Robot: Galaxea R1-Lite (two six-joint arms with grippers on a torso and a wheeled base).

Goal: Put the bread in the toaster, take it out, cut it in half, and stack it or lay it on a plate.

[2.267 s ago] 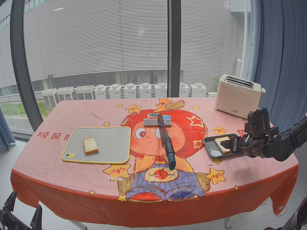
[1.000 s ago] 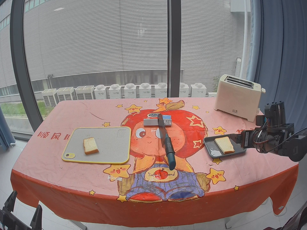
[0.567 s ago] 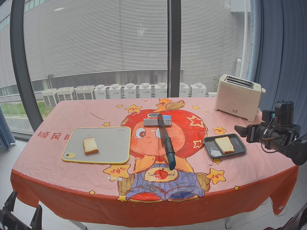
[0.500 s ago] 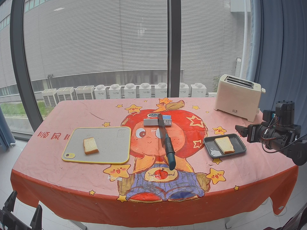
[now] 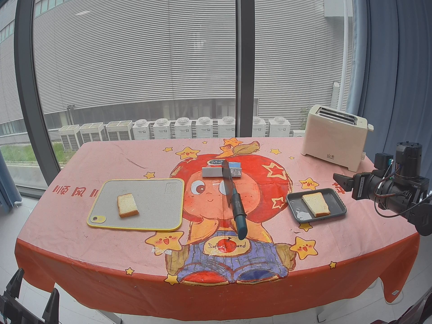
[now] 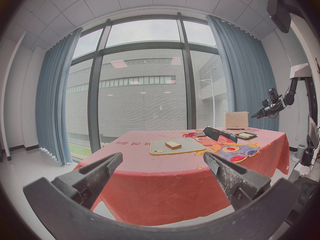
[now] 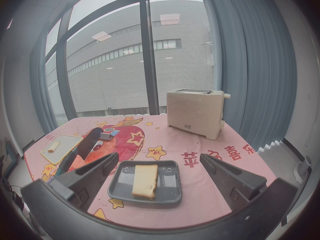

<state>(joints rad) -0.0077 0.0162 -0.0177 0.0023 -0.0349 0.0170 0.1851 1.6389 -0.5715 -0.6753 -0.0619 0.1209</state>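
Observation:
A half slice of bread [image 5: 316, 204] lies flat in the grey plate [image 5: 337, 207] on the table's right side. My right gripper [image 5: 343, 182] hangs open and empty just to the right of the plate, fingers pointing at it. In the right wrist view the bread [image 7: 145, 180] and plate [image 7: 167, 181] lie beyond the right gripper [image 7: 158, 158]. The other half slice [image 5: 128, 204] rests on the grey cutting board [image 5: 155, 201] at the left. The cream toaster [image 5: 335, 136] stands at the back right. My left gripper [image 6: 162, 155] is open, low and well off the table.
A dark-handled knife [image 5: 236, 205] lies mid-table, its blade propped on a small grey holder [image 5: 220, 171]. The orange cloth hangs over the table's front edge. A blue curtain hangs behind the right arm. Windows stand behind the table.
My right gripper let go of the half slice in the plate, then drew back to the right and rose a little. The bread stays flat in the plate.

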